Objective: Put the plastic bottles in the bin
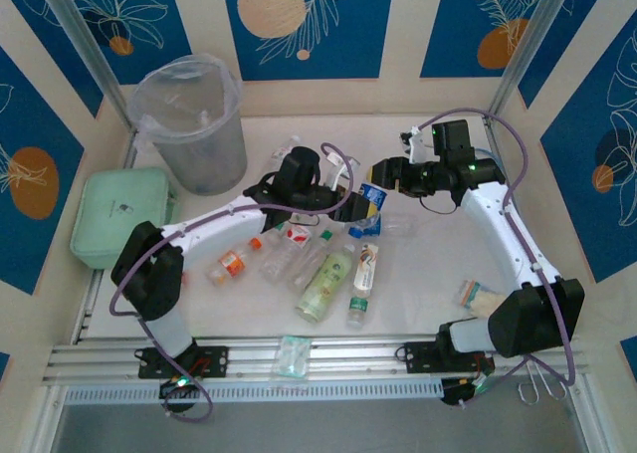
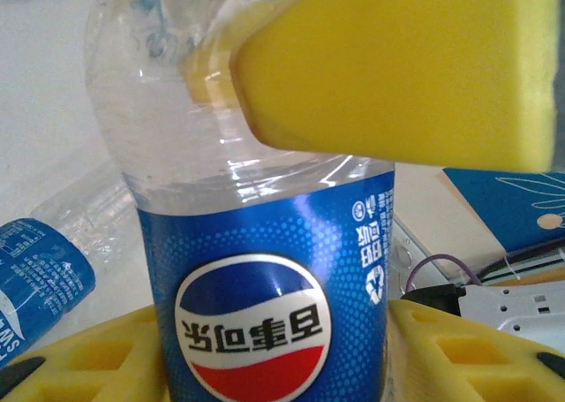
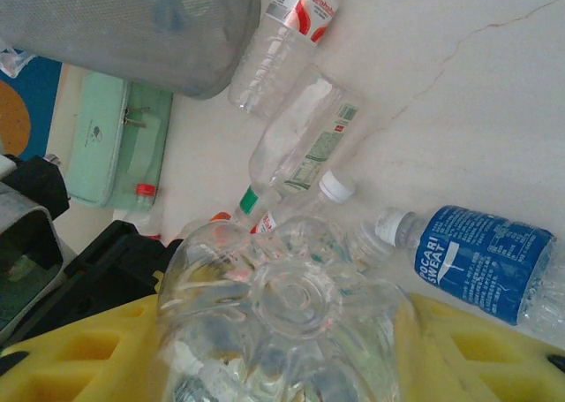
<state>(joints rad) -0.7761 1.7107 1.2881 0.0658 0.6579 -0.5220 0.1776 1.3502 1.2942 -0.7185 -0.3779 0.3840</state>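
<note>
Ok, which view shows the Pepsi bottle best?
Left wrist: the Pepsi bottle takes up most of the frame, its blue label sharp though upside down. Right wrist sees its clear base end-on, no label visible. Top external shows it small, spanning between the left gripper and the right gripper.

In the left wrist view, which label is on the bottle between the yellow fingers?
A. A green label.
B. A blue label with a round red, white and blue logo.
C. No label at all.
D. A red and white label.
B: the Pepsi bottle between the yellow fingers wears a blue label with that round logo.
</note>
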